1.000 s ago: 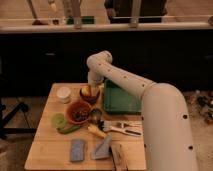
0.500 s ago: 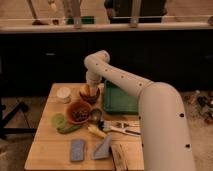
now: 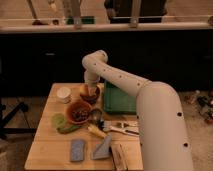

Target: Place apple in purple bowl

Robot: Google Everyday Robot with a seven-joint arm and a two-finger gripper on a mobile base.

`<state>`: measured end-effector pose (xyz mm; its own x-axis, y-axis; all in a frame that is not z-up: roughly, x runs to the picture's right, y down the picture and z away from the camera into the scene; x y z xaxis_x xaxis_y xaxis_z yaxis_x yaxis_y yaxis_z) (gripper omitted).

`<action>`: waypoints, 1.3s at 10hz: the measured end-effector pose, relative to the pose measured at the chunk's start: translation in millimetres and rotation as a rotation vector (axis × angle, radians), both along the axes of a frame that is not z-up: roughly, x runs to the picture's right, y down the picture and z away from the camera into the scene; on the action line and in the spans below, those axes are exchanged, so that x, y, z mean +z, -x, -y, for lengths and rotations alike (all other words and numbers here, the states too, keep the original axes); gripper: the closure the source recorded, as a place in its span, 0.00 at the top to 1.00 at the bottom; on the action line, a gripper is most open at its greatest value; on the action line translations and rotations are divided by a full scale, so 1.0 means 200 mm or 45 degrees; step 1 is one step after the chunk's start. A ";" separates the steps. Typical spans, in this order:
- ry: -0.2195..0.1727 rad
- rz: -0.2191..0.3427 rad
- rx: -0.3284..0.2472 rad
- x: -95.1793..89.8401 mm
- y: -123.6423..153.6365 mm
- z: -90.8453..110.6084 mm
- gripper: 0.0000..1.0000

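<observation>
My gripper (image 3: 88,90) hangs right over the purple bowl (image 3: 91,96) with the apple (image 3: 84,89) at its tips, grip state I cannot tell, so I'd lower straight down and release only once centred, clear of the orange bowl (image 3: 78,111).

Dim room: wooden table (image 3: 50,145), dark wall behind, perhaps a railing (image 3: 105,25) above.

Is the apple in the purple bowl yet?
Cannot tell. The apple sits at the purple bowl rim, with the gripper right over it, hiding whether it rests inside.
</observation>
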<state>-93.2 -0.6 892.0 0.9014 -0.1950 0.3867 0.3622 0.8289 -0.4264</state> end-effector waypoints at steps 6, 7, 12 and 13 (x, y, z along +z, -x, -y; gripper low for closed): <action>0.036 0.005 0.090 0.02 -0.06 0.01 0.00; 0.040 0.014 0.093 0.02 -0.06 0.02 0.00; 0.078 0.029 0.110 0.06 -0.11 0.03 0.00; 0.086 0.034 0.110 0.07 -0.11 0.03 0.00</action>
<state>-71.1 -7.5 906.4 0.9029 -0.0895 0.4204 0.3026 0.8270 -0.4738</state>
